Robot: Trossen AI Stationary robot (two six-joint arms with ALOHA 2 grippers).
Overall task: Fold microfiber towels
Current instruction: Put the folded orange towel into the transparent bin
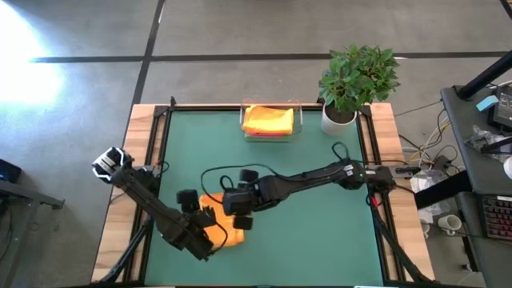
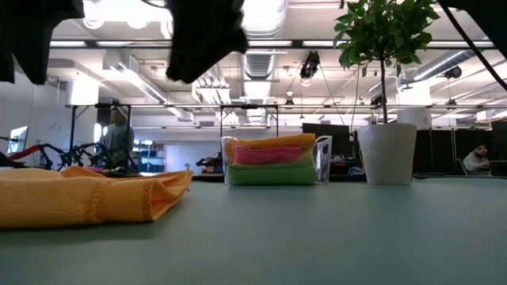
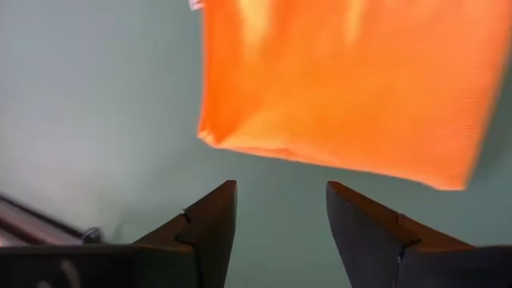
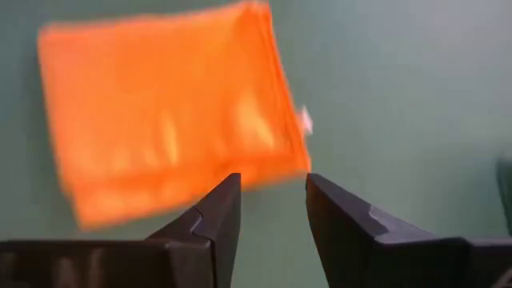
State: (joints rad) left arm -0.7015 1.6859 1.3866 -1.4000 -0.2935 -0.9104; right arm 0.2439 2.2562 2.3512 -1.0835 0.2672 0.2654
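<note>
High view, soft folded orange towel on green mat, left gripper and right gripper spread, seemingly empty.

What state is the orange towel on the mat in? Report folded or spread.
Folded. In the low view the orange towel lies as a thick layered bundle with a doubled edge; both wrist views show a compact rectangle.

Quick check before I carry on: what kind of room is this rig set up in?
Probably an open lab or workshop. The low view shows exposed ceiling ducts, a monitor and a person at benches behind the table; the high view shows a cabled desk alongside.
</note>
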